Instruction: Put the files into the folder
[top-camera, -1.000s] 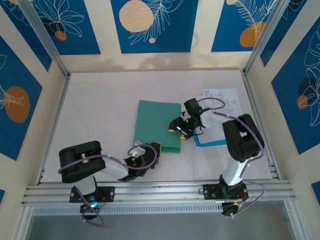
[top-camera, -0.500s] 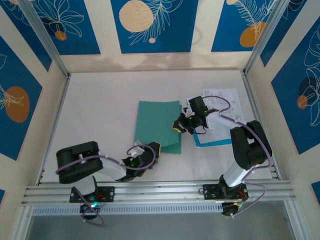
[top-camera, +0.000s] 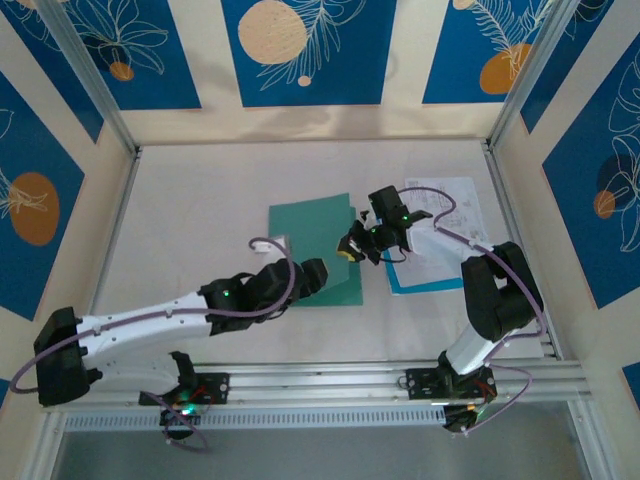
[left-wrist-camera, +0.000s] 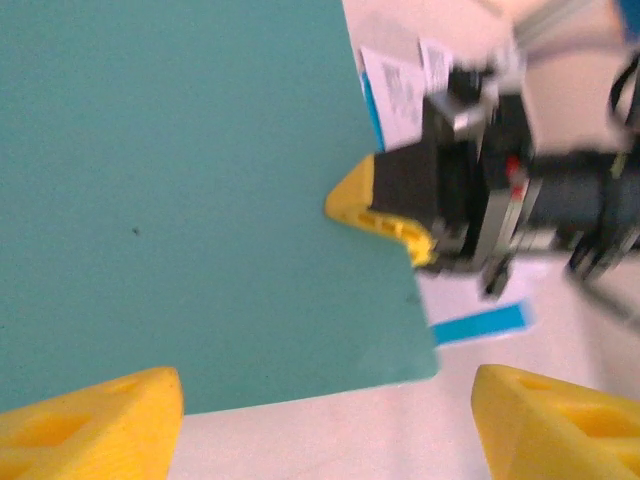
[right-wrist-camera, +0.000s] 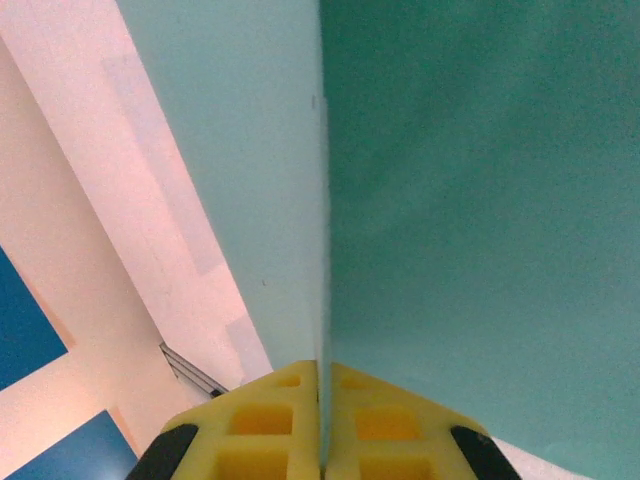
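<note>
— First entry?
— One folder (top-camera: 310, 240): thin teal-green card, rectangular, matte, unmarked. It lies mid-table on the pale table (top-camera: 200, 220).

— Held by what?
— The right gripper (top-camera: 352, 250), at the folder's right edge. From overhead it is a yellow tip meeting the card. The right wrist view adds the detail: yellow fingers (right-wrist-camera: 285, 415) with moulded cells, clenched on the card's thin edge. That edge runs straight up from between them, with paler teal on one side and deeper teal on the other.

— Second gripper?
— The left gripper (top-camera: 313, 273), at the folder's near edge. Overhead it is a dark block. Its own wrist view shows two yellow wedge-shaped fingers spread wide and released, with nothing between them, over the folder's near right corner.

— Remaining stock?
— The files (top-camera: 445, 200): white sheets with black print, lying flat just right of the folder and partly under the right arm (top-camera: 480, 280). A bright light-blue sheet (top-camera: 420, 283) lies nearer. The left wrist view, blurred, catches a blue strip past the folder's corner; overhead shows the whole spread.
</note>
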